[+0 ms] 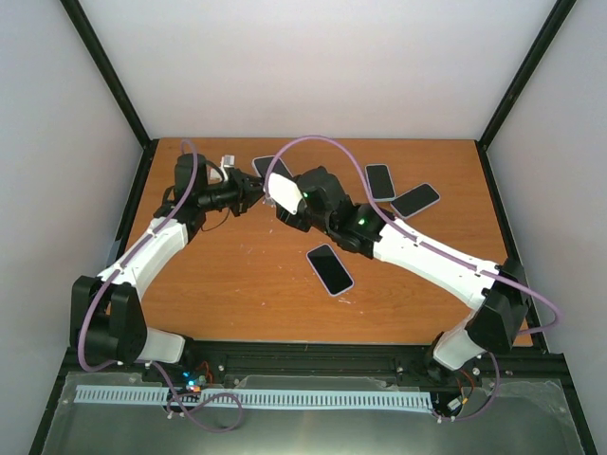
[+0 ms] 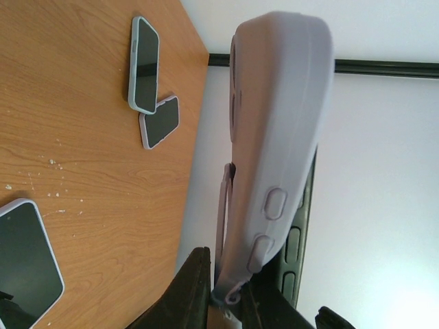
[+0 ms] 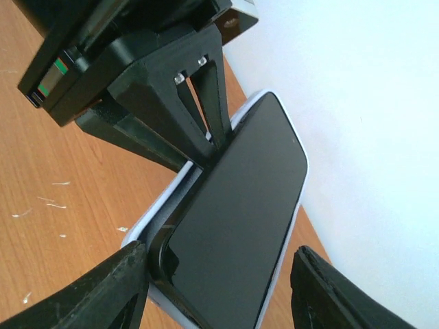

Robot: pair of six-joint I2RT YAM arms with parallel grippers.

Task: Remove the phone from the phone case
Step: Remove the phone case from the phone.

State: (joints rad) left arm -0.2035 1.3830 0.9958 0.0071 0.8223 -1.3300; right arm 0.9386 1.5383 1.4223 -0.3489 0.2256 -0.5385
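A black phone sits in a lavender case, held up above the table at the back middle. My left gripper is shut on one long side edge of the case. In the right wrist view the case's side edge is peeled away from the phone there. My right gripper is open and straddles the phone's near end. Its left finger touches the case's edge; its right finger stands apart from it. The left gripper's fingers show beside the phone.
Other cased phones lie on the wooden table: one in the middle, two at the back right, one behind the grippers. The black frame posts and white walls enclose the table.
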